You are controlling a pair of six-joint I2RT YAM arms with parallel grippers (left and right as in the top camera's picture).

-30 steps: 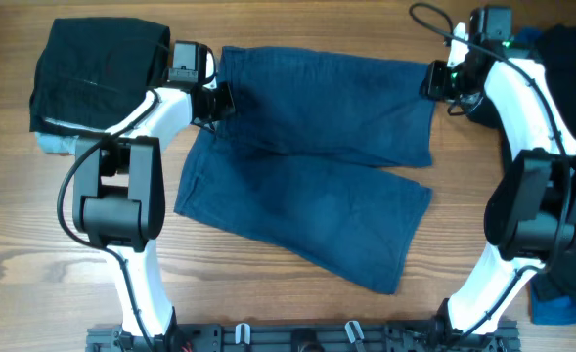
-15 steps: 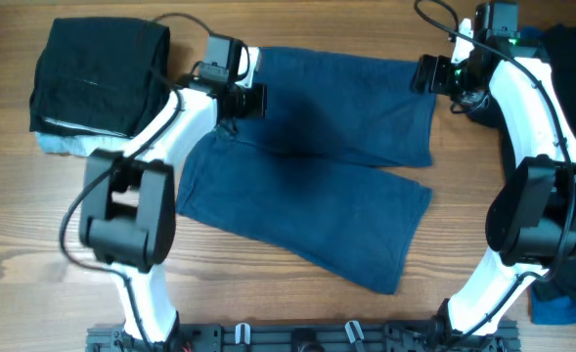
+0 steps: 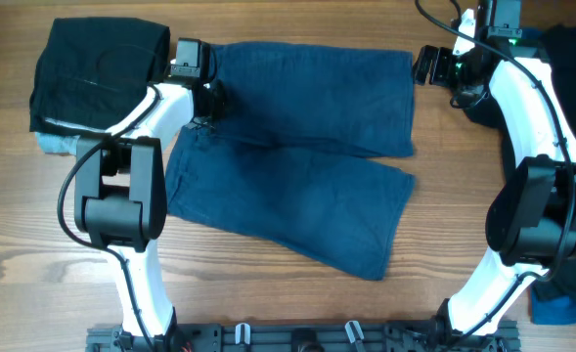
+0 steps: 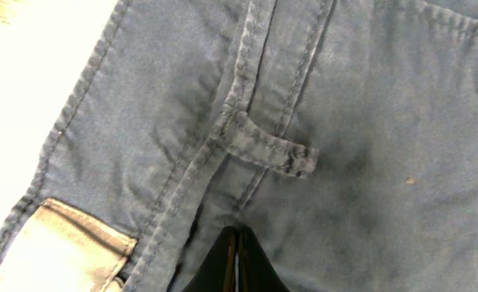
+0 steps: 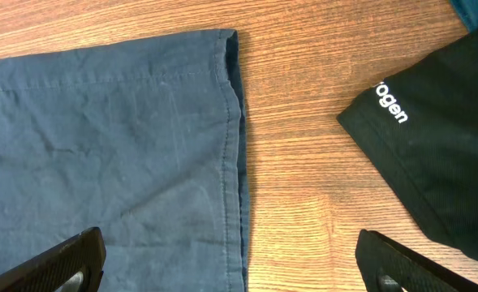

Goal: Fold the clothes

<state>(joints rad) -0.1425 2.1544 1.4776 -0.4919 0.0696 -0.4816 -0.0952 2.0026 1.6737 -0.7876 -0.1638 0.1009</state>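
Navy shorts [image 3: 297, 166], L fingers [image 4: 218, 272] shut, pressing cloth by waistband [image 4: 165, 105], R fingers [image 5: 68, 259] wide, empty, black shirt [image 5: 433, 146] nr hem

The navy shorts [image 3: 297, 166] lie spread flat mid-table; a folded black garment [image 3: 97, 73] far left.

Wood-grain table [image 5: 303, 162]: bare top shows just ahead of the right gripper [image 5: 226, 274] & to its right side, light brown w/ darker streaks. Black rail [image 3: 297, 340] w/ pale clips [image 3: 351, 330] along table's near edge, well behind that gripper.
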